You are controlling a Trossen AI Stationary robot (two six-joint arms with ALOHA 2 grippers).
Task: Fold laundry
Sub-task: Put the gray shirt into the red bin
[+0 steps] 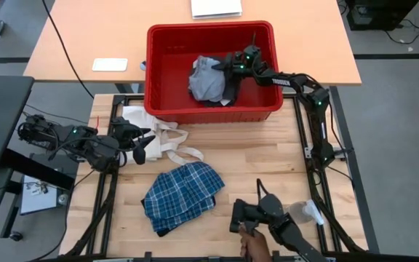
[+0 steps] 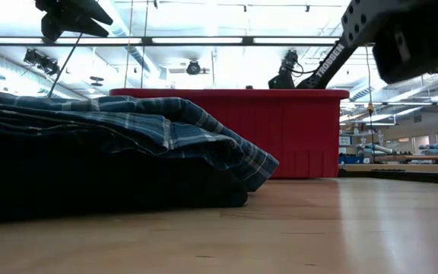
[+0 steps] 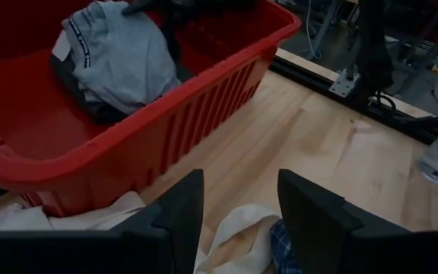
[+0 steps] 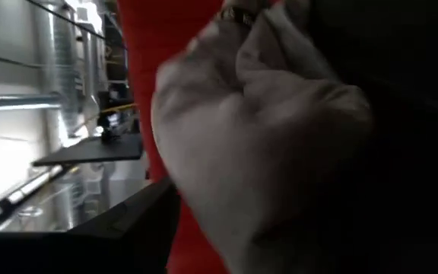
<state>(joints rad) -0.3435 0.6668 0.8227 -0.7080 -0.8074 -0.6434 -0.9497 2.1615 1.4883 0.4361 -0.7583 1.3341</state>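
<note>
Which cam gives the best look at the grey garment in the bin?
Left wrist view: the grey garment lies crumpled and mostly unobstructed inside the red bin. High view shows it smaller, with the right tool at its edge. Right wrist view is a close blur. Low view hides it behind the bin wall.

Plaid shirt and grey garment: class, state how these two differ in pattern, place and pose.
The plaid shirt is blue-and-white checked; the grey garment is plain. The shirt lies on the wooden table; the garment sits inside the red bin. The shirt is roughly folded; the garment is bunched. Both are soft cloth.
</note>
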